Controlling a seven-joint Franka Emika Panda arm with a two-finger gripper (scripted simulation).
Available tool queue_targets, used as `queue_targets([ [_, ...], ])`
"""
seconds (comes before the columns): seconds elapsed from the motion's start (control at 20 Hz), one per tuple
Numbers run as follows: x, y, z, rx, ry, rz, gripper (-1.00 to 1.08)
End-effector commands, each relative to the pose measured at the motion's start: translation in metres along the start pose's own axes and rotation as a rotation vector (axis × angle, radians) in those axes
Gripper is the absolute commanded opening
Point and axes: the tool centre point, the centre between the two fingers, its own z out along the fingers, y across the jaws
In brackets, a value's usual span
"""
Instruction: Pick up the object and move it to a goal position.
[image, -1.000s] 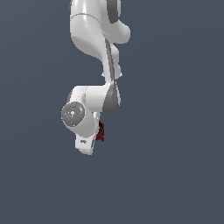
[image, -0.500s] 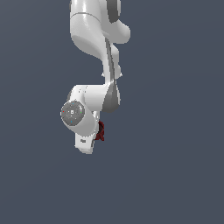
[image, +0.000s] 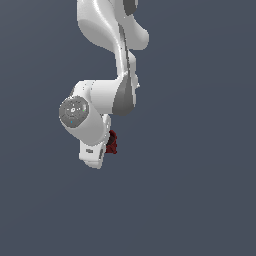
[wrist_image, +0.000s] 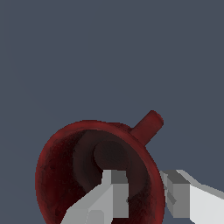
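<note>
The dark red mug (wrist_image: 65, 175) fills much of the lower half of the wrist view, with its dark inside facing the camera and its handle (wrist_image: 148, 126) sticking out to one side. My gripper (wrist_image: 146, 190) is shut on the mug's wall, with one finger (wrist_image: 114, 186) inside the rim and the other finger (wrist_image: 176, 190) outside it. In the exterior view only a small part of the mug (image: 113, 142) shows beside the white hand (image: 95, 150); the arm hides the rest. The mug hangs in the air with nothing shown beneath it.
Only a plain dark grey-blue background shows around the arm (image: 107, 30) in both views. No table, edge or other object is in view.
The hand and the held mug have moved up and slightly toward the exterior view's left, mostly in the last half second. The grip on the mug looks the same.
</note>
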Motion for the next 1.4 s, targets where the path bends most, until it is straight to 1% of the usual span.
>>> queue_targets([
  [0.0, -0.004, -0.01, -0.023, -0.004, 0.0, 0.0, -1.0],
  [0.85, -0.035, -0.091, -0.199, -0.003, 0.0, -0.001, -1.0],
  [1.35, -0.052, -0.13, -0.29, -0.003, 0.001, 0.0, -1.0],
])
